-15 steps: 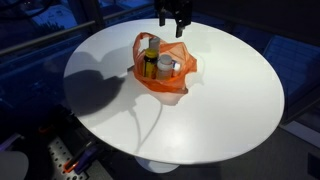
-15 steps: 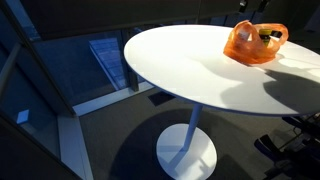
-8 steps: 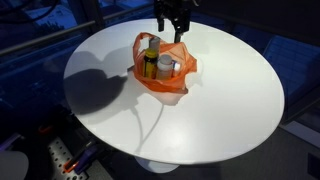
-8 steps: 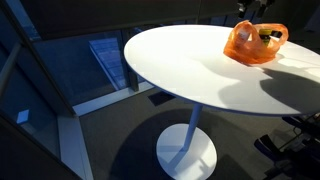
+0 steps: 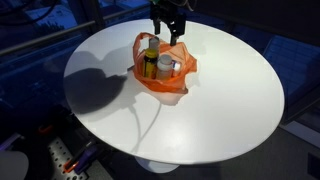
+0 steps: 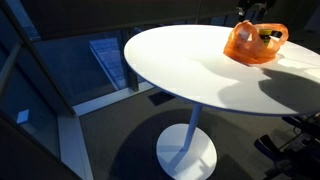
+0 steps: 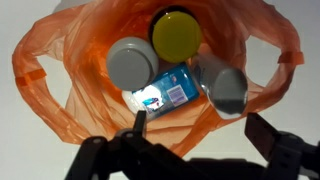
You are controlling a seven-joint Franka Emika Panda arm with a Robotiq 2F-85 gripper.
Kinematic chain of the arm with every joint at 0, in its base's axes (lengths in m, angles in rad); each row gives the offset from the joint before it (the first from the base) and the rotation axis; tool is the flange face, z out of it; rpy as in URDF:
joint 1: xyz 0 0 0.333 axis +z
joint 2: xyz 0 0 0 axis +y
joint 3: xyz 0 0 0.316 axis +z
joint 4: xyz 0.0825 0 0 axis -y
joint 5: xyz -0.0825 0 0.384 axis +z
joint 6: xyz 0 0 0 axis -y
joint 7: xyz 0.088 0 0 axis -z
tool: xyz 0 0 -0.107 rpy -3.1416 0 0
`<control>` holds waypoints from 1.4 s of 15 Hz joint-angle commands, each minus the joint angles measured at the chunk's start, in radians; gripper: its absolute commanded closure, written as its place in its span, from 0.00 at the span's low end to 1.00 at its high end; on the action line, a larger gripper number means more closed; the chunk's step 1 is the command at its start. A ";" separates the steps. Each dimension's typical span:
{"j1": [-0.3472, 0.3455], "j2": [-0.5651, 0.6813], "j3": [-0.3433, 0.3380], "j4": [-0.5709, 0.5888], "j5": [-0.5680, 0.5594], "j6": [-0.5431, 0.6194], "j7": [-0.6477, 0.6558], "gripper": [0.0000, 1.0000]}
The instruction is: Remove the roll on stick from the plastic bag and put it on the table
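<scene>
The orange plastic bag (image 5: 164,68) stands open on the round white table (image 5: 220,110); it also shows in an exterior view (image 6: 254,43). In the wrist view the bag (image 7: 70,85) holds a slim whitish cylinder, the roll on stick (image 7: 224,86), leaning at the right. Beside it are a yellow-capped bottle (image 7: 177,33), a white-capped bottle (image 7: 131,62) and a blue-labelled whitish item (image 7: 166,95) lying between them. My gripper (image 7: 202,126) (image 5: 167,27) is open and empty, hovering just above the bag's mouth, touching nothing.
The bag sits near the table's far edge in an exterior view (image 5: 150,22). The table stands on a single white pedestal foot (image 6: 186,153). Dark floor and blue-lit surroundings lie around it.
My gripper has shifted slightly sideways and a little lower over the bag's mouth. The bag and its contents have not moved.
</scene>
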 commanded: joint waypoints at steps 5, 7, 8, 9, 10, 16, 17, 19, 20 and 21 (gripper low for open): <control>0.005 -0.025 0.016 -0.041 -0.007 -0.007 -0.016 0.00; 0.007 -0.026 0.019 -0.046 -0.009 -0.004 -0.018 0.00; 0.009 -0.027 0.021 -0.048 -0.010 -0.003 -0.018 0.00; 0.010 -0.027 0.022 -0.051 -0.014 0.000 -0.017 0.00; 0.012 -0.027 0.023 -0.053 -0.016 0.001 -0.015 0.00; 0.021 -0.032 0.022 -0.056 -0.037 0.008 -0.006 0.51; 0.022 -0.033 0.022 -0.053 -0.040 0.007 -0.004 0.60; 0.021 -0.040 0.023 -0.042 -0.039 0.002 -0.001 0.75; 0.021 -0.044 0.023 -0.037 -0.036 -0.001 0.000 0.82; 0.020 -0.049 0.023 -0.030 -0.032 -0.004 0.002 0.90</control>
